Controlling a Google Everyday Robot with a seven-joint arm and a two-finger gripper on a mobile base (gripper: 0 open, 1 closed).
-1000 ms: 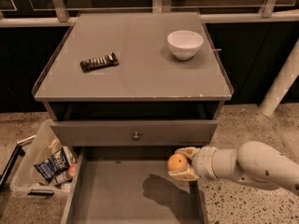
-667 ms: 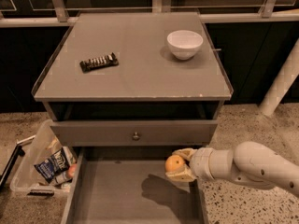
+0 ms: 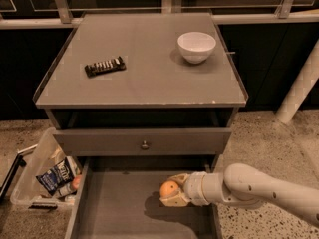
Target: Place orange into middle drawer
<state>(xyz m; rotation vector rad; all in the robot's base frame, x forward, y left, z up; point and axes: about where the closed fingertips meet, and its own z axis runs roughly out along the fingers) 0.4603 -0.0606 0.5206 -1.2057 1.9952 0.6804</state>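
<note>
The orange [image 3: 169, 188] is a small round fruit held in my gripper [image 3: 173, 190], which reaches in from the right on a white arm. The fingers are shut on the orange. It hangs just above the bare grey floor of the open middle drawer [image 3: 119, 213], toward its right side, and casts a shadow on the floor below. The grey drawer front with a small round knob [image 3: 144, 145] sits shut above the open drawer.
On the cabinet top stand a white bowl [image 3: 196, 46] at the back right and a dark rectangular bar [image 3: 104, 66] at the left. A clear plastic bin [image 3: 37, 176] with packets sits on the floor at the cabinet's left. A white post [image 3: 299, 88] stands at the right.
My gripper with the orange has moved a little to the left and slightly lower over the drawer floor.
</note>
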